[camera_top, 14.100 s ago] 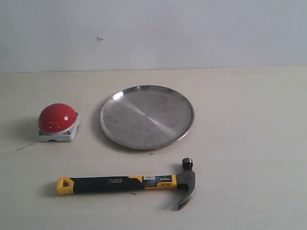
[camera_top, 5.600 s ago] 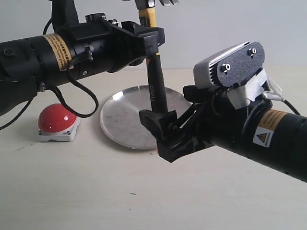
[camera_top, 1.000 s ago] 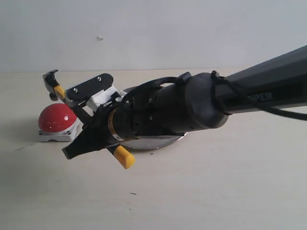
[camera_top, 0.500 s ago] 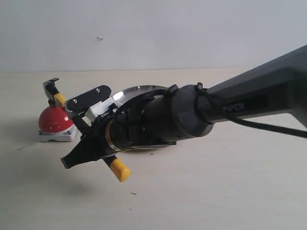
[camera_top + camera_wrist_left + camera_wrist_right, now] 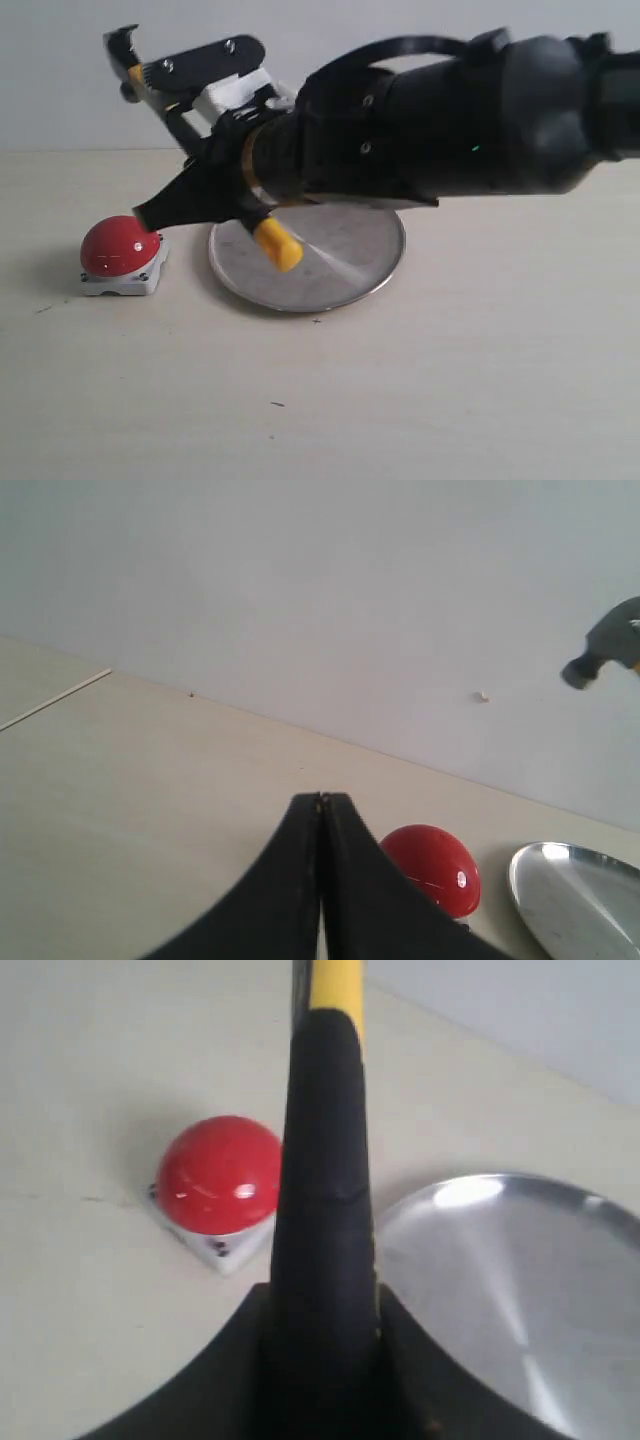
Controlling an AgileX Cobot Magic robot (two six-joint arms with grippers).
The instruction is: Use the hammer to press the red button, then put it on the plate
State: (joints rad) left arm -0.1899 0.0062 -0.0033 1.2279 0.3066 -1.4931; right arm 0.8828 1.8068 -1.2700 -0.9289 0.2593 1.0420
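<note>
My right gripper [image 5: 190,190] is shut on the black handle of the hammer [image 5: 278,245], which it holds tilted in the air. The dark head [image 5: 124,45] is raised high above the red button [image 5: 120,247], clear of it. The yellow butt end hangs over the near left part of the silver plate [image 5: 345,270]. In the right wrist view the handle [image 5: 320,1160] runs out from between the fingers of the right gripper [image 5: 322,1305], with the button [image 5: 218,1172] and plate [image 5: 520,1290] below. My left gripper [image 5: 322,798] is shut on nothing and faces the button [image 5: 435,865].
The right arm's thick black body spans the exterior view from the right and hides the plate's far rim. The left arm is out of the exterior view. The left wrist view also shows the hammer head [image 5: 610,655] and the plate's edge [image 5: 575,900].
The right gripper has lifted the hammer: its head has risen from the red button to high above it, and the yellow butt end has moved up over the plate.
</note>
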